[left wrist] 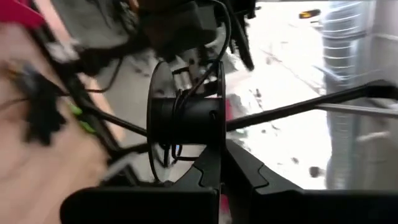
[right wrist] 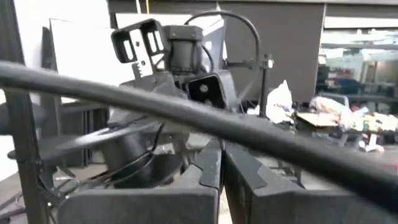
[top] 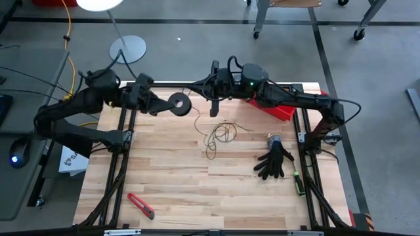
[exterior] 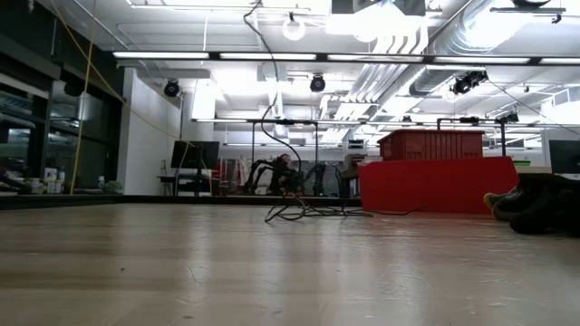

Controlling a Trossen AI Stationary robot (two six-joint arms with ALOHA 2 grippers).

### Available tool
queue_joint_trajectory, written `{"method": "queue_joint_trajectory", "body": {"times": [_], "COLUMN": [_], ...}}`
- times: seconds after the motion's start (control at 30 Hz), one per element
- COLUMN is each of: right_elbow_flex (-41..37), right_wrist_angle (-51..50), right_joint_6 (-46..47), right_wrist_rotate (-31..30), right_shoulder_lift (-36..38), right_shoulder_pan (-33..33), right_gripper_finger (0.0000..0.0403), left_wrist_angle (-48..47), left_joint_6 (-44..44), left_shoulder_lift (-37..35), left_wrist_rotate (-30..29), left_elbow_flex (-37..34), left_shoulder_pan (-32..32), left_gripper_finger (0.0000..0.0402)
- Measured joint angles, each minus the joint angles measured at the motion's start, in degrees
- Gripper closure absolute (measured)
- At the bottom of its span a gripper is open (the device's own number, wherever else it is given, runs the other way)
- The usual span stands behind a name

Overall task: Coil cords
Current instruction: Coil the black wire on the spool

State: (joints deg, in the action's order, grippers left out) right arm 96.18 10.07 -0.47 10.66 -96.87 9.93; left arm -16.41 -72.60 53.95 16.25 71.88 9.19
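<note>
The left tool (top: 164, 105) is shut on the black spool (top: 179, 102) at the far left. The loose cord (top: 220, 134) lies on the table (top: 184, 190), right and nearer. The right tool (top: 214, 108) is shut, holding nothing I can see, closest to the cord.

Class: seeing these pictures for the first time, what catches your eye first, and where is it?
The left gripper holds a black spool above the table's far edge, facing the shut right gripper. A thin cord lies tangled mid-table, with a black glove to its right.
</note>
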Motion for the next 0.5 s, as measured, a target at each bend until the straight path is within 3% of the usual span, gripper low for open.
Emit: {"method": "queue_joint_trajectory", "body": {"times": [0.4, 0.5], "right_elbow_flex": [0.0, 0.0], "right_wrist_angle": [-15.1, -17.7], "right_joint_6": [-3.4, -3.6], "right_wrist_rotate": [-1.1, -1.4], "right_shoulder_lift": [6.5, 7.9], "right_shoulder_pan": [1.8, 1.8], "right_gripper_finger": [0.0403, 0.0403], "left_wrist_angle": [-3.4, -3.4], "left_joint_6": [10.5, 16.2], "left_shoulder_lift": [-2.3, -2.6], "left_wrist_rotate": [-2.3, -5.4], "left_elbow_flex": [0.0, 0.0], "left_shoulder_pan": [4.8, 6.0], "left_gripper_finger": [0.0401, 0.0401]}}
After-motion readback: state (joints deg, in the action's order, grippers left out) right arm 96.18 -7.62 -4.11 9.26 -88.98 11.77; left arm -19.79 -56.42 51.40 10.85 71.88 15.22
